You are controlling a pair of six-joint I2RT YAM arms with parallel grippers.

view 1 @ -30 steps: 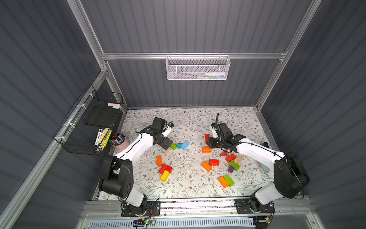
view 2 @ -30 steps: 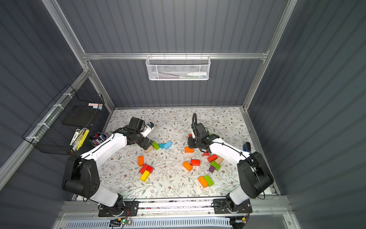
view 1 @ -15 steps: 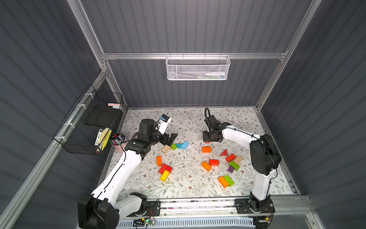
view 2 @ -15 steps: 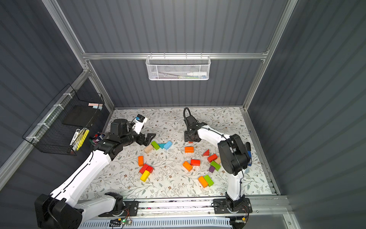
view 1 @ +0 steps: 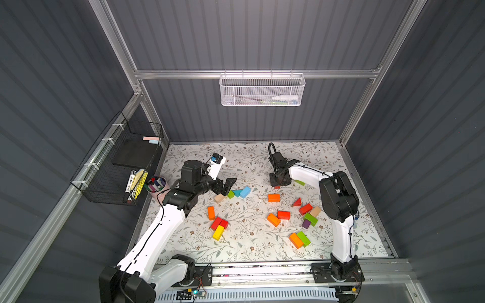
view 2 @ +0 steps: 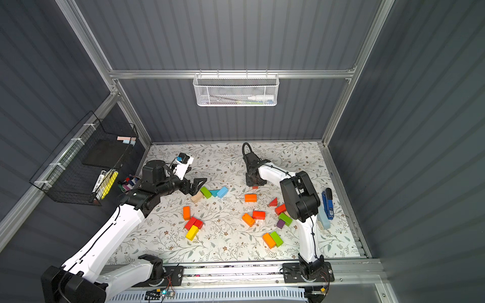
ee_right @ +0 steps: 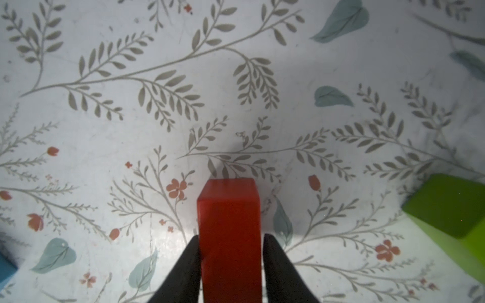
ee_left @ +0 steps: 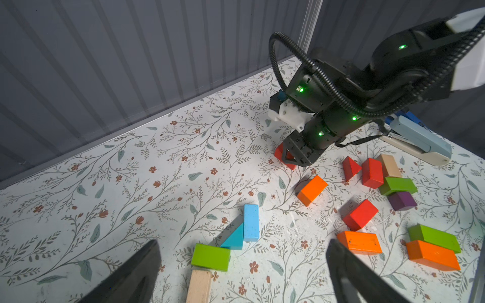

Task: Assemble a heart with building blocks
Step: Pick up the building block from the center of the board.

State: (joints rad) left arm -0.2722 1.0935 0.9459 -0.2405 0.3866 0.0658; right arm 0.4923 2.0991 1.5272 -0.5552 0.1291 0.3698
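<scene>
The building blocks lie scattered on the floral mat (view 1: 246, 251). My right gripper (ee_right: 230, 236) points down at the mat behind the pile, shut on a red block (ee_right: 229, 223), one finger on each side. That red block (ee_left: 282, 154) peeks out under the gripper (view 1: 279, 183) in both top views. My left gripper (ee_left: 242, 244) hangs wide open and holds nothing. It hovers just above and left of a row made of a tan block (ee_left: 199, 286), a green block (ee_left: 211, 257), a teal wedge (ee_left: 235, 237) and a blue block (ee_left: 251, 221).
Orange, red, green, purple and tan blocks (view 1: 307, 217) crowd the right half. An orange, red and yellow group (view 1: 217, 225) lies left of centre. A blue stapler (view 2: 327, 203) rests by the right edge, and a pen cup (view 1: 156, 185) and a black wire basket (view 1: 115, 168) stand at the left.
My left arm has reared up at the elbow. My left gripper has pulled back slightly from the tan and green blocks. My right gripper has stayed shut on the red block.
</scene>
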